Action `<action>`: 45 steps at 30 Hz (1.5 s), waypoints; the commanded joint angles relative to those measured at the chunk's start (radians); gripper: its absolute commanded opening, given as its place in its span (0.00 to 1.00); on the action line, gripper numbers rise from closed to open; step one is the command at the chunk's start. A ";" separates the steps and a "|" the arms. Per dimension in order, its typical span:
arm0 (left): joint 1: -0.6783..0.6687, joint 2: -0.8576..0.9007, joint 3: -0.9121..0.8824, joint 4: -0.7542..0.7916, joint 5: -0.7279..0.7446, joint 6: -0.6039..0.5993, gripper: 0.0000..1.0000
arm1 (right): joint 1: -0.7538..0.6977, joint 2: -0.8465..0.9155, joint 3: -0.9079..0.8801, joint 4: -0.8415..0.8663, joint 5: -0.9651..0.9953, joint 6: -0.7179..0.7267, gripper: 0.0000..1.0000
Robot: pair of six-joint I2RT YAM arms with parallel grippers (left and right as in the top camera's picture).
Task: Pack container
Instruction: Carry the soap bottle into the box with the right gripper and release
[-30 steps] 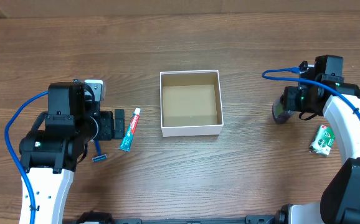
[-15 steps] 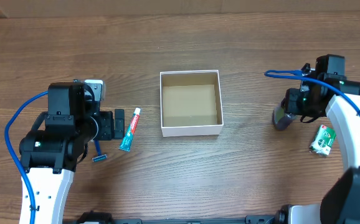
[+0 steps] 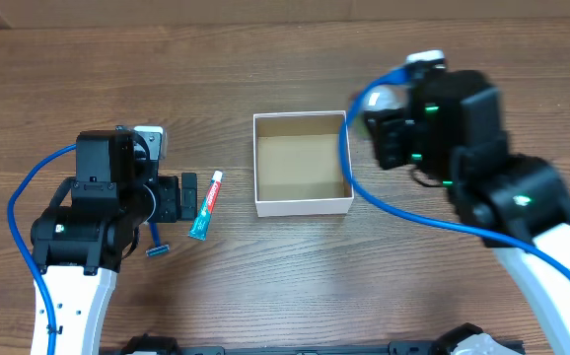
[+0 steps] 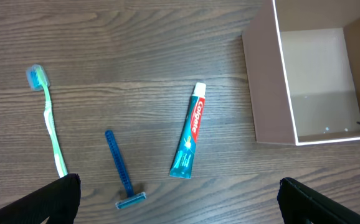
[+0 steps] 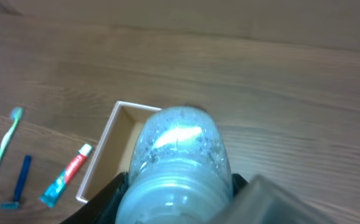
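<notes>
Right now your right gripper has its fingers closed around a clear bottle, one dark finger showing at each side of the bottle's lower part. From overhead, that arm is blurred and sits just off the right wall of the container; you cannot tell from either view whether the bottle is over the rim or only beside it. The container stands upright in the middle of the wooden surface, with white walls and a brown inside. Your left gripper hangs well to the left of the container with its fingers spread wide and holding nothing; they appear only as black tips in the bottom corners of the left wrist view. Under that gripper, a toothpaste tube lies flat, cap pointing away from you, apart from the container. Left of the tube lies a blue razor, and further left a green toothbrush; none of the three touch one another.
</notes>
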 commanded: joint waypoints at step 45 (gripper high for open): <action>-0.004 0.002 0.023 0.000 0.018 -0.029 1.00 | 0.178 0.652 0.032 0.343 0.088 0.200 0.10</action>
